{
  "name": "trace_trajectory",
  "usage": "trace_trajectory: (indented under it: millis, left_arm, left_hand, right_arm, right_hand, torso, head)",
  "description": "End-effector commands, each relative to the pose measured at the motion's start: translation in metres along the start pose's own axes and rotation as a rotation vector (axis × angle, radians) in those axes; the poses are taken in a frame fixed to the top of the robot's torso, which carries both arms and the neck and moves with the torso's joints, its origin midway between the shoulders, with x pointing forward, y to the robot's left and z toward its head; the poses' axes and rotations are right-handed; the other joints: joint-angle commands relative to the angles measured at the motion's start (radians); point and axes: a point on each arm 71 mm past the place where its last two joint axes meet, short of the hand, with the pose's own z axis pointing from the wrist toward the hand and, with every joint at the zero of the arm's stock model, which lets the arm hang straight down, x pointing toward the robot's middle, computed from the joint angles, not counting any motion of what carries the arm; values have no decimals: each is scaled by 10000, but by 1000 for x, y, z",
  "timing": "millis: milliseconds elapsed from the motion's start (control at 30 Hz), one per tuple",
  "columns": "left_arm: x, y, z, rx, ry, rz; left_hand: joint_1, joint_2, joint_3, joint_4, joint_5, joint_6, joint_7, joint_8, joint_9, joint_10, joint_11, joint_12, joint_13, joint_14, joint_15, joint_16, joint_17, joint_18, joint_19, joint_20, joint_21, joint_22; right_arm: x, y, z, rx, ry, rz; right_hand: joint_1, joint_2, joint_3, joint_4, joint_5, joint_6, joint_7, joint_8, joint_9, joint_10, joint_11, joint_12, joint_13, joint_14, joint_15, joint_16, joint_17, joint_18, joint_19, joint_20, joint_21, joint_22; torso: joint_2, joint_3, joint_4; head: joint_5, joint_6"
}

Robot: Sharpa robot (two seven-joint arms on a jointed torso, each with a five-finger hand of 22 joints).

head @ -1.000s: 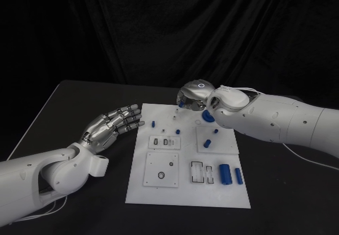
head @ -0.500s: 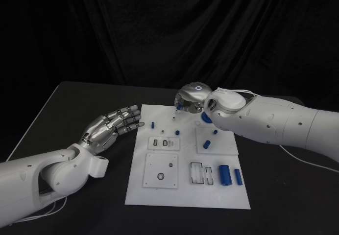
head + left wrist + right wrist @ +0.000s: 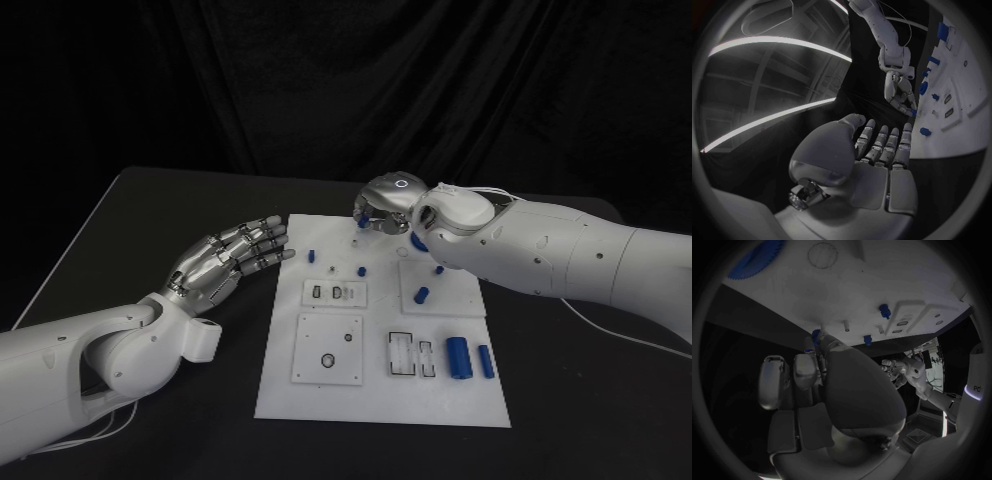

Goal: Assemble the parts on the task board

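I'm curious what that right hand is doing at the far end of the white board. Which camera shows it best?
The head view: the right hand hovers over the task board's far edge, fingers curled down. The right wrist view shows its palm and fingers from behind, with something small and blue at the fingertips. The left wrist view shows it small and distant.

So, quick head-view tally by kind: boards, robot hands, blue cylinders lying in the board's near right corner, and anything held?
Task board: 1
Robot hands: 2, the left robot hand and the right robot hand
Blue cylinders: 2
Small blue part pinched at the right robot hand's fingertips: 1
Total: 6
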Motion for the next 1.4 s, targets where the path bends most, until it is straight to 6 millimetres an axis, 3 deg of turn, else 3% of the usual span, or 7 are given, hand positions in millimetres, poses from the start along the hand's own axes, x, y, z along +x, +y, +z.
trace_trajectory:
  millis: [33, 467, 933, 1400]
  left_arm:
    - [2, -11, 0, 1645, 194, -142]
    - [2, -10, 1, 1580, 222, -160]
    - [1, -9, 2, 1501, 225, -153]
    - [0, -8, 3, 1422, 232, -155]
  left_hand:
    - [-103, 44, 58, -6, -6, -27, 54, -52, -7, -14, 95, 38, -8, -77, 9, -4, -10, -182, -83, -18, -47, -17]
    - [-150, 53, 137, -30, -22, -49, 73, -64, -9, -35, 114, 36, -10, -102, 21, -12, -12, -188, -111, -16, -61, -27]
    - [-175, 57, 178, -42, -29, -72, 83, -73, -12, -52, 124, 26, -13, -108, 28, -8, -12, -193, -133, -14, -72, -33]
    - [-214, 68, 243, -57, -38, -99, 98, -85, -15, -73, 133, 20, -15, -117, 40, -1, -11, -201, -145, -12, -77, -37]
  right_arm:
    - [5, 2, 0, -105, 93, 11]
    - [8, 2, 1, -68, 217, 30]
    - [9, 5, -2, -132, 106, 106]
    - [9, 6, -3, -166, -14, 143]
  right_hand:
    - [-116, 26, -1, 57, -59, -79, -29, -43, 9, -84, -19, -55, 0, -81, 8, -54, -14, -76, -46, 6, -52, -2]
    - [-200, 2, -20, 125, -204, -190, -58, -135, 38, -193, -17, -53, 9, -136, 0, -103, -67, -64, -83, 14, -89, -25]
    - [-219, -18, -28, 141, -237, -238, -56, -174, 44, -230, -10, -55, 13, -158, 3, -127, -96, -57, -107, 15, -114, -51]
    - [-219, -28, -28, 142, -242, -262, -47, -194, 48, -248, -3, -55, 15, -163, 12, -128, -91, -55, -116, 18, -124, -60]
  torso:
    - [9, -6, 14]
    - [10, -5, 28]
    - [4, 6, -20]
    - [13, 18, -22]
  head:
    - [-16, 7]
    - [-37, 37]
    - [-8, 31]
    - [-2, 14]
